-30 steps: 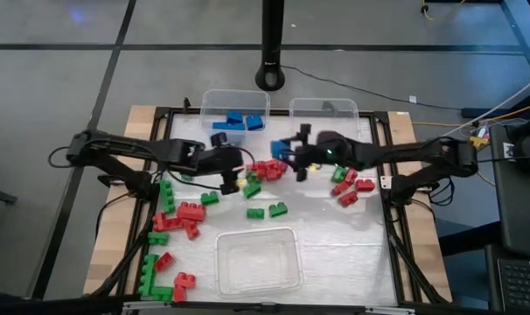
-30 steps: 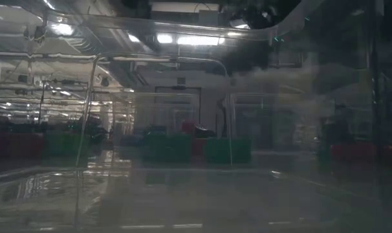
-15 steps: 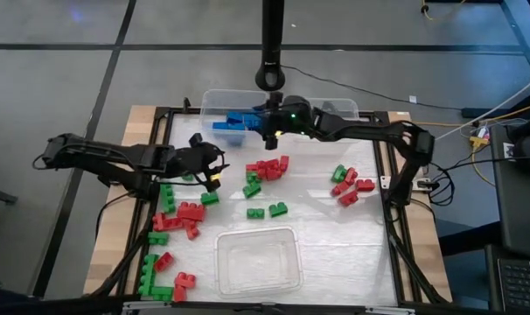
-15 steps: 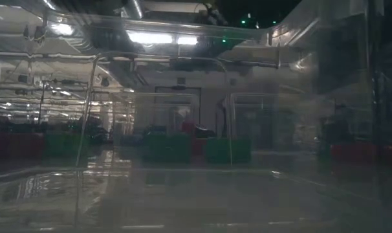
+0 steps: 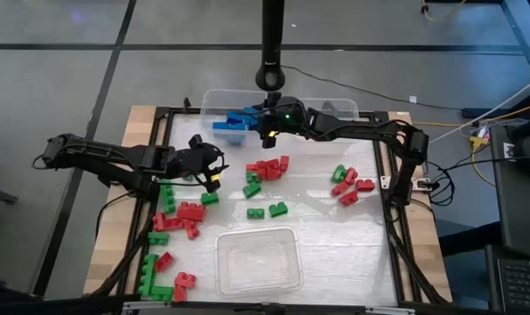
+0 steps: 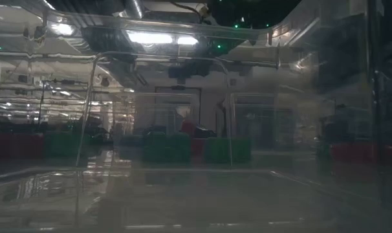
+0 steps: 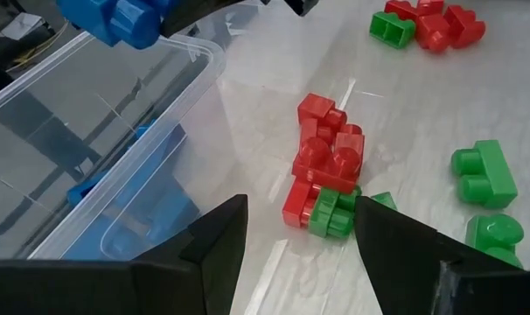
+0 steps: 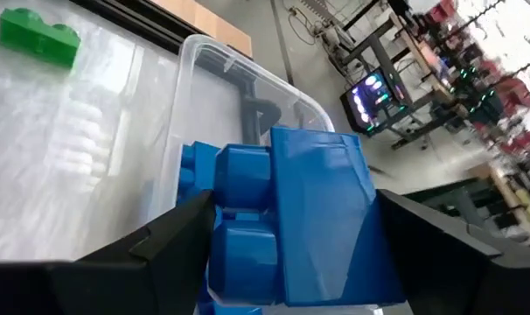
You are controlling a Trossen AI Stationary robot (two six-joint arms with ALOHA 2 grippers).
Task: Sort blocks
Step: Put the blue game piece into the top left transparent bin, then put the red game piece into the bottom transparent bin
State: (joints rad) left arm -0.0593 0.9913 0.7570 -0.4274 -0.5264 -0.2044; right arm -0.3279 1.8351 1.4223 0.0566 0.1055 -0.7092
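Observation:
Red and green blocks lie on the table in loose groups: one at the centre (image 5: 267,168), one on the right (image 5: 348,184), one on the left (image 5: 177,214). Blue blocks (image 5: 233,125) lie in the clear far-left bin (image 5: 214,103). My right gripper (image 5: 265,127) hangs over that bin's right end, shut on a blue block (image 8: 291,210), which also shows in the left wrist view (image 7: 116,17). My left gripper (image 5: 214,171) is open and holds nothing, left of the centre group (image 7: 326,162). My right gripper pinches the blue block between its two fingers, one on each of two opposite sides (image 8: 226,236). The fingers reach in from the table's right side, slanting slightly down. The block is lifted clear, above the far-left bin.
A second clear bin (image 5: 335,107) stands at the far edge, right of the first. A third clear bin (image 5: 256,261) stands near the front edge. Dark frame rails (image 5: 160,131) run along the table's sides.
My right gripper has carried the blue block from the table's centre toward the far edge and left, ending over the far-left bin. My left gripper has drawn back toward the table's left edge, away from the centre group of blocks. Both have kept nearly still for the last half second.

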